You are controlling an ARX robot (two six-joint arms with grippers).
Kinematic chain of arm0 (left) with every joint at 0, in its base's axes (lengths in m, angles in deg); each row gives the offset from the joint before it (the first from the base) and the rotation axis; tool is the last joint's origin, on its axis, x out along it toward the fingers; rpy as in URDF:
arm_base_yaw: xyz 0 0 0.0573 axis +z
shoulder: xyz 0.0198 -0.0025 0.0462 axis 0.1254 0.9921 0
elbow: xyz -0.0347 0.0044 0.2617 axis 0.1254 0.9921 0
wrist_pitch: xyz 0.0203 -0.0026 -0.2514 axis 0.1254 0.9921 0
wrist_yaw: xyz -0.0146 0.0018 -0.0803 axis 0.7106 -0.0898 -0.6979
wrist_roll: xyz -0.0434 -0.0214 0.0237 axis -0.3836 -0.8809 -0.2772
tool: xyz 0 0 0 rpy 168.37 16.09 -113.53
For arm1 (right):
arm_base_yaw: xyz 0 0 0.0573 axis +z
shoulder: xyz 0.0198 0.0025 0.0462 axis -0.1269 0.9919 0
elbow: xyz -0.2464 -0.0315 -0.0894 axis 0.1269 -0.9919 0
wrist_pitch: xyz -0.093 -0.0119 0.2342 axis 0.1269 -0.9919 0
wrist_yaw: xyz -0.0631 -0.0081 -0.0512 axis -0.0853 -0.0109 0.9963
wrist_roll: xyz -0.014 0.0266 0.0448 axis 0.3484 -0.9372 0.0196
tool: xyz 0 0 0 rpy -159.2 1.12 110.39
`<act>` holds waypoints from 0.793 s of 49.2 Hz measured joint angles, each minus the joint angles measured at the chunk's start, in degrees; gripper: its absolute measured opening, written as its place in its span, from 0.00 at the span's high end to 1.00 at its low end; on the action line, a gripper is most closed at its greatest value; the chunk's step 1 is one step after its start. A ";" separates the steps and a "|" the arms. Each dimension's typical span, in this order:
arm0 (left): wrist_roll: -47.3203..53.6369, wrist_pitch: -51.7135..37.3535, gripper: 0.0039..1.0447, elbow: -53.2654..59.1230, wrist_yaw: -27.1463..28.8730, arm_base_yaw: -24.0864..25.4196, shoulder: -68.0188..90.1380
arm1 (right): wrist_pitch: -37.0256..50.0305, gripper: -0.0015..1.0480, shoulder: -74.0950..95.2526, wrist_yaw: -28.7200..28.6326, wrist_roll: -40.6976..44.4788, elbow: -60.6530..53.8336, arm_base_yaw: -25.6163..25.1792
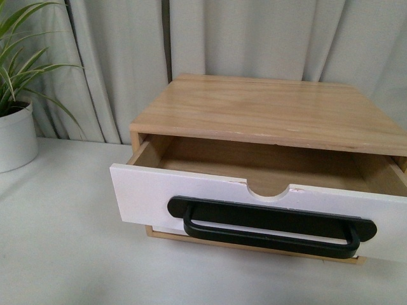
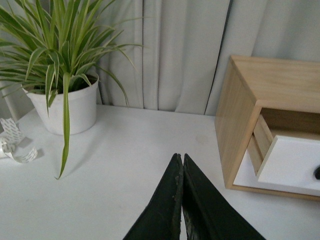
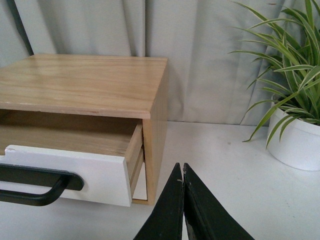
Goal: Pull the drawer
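You had the drawer [image 1: 191, 194] standing well out of the wooden cabinet [image 1: 267, 108], its white front roughly parallel to the cabinet's front; light wood interior open and empty as far as visible. Black bar handle [image 1: 270, 225] ran across the front below the semicircular notch [image 1: 268, 190], nothing touching it. Left pincer [image 2: 181, 165] sat together, tips meeting, over bare table [image 2: 125, 165], cabinet off at its 2 o'clock; right pincer [image 3: 182, 172] likewise together, just beside the cabinet's side, at 6 o'clock from that corner. Neither arm showed in the front view. My judgement: with both pincers clear of the handle and the drawer this far out, the pull looked done, arms parked aside. Potted plant [image 2: 65, 105] stood well apart by the curtain [image 1: 254, 38]. No brand, label or writing readable anywhere.
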 joint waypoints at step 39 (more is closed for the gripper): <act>-0.22 15.04 0.75 -0.02 0.07 0.00 -15.06 | -0.55 0.73 -4.52 0.00 0.00 -2.19 0.00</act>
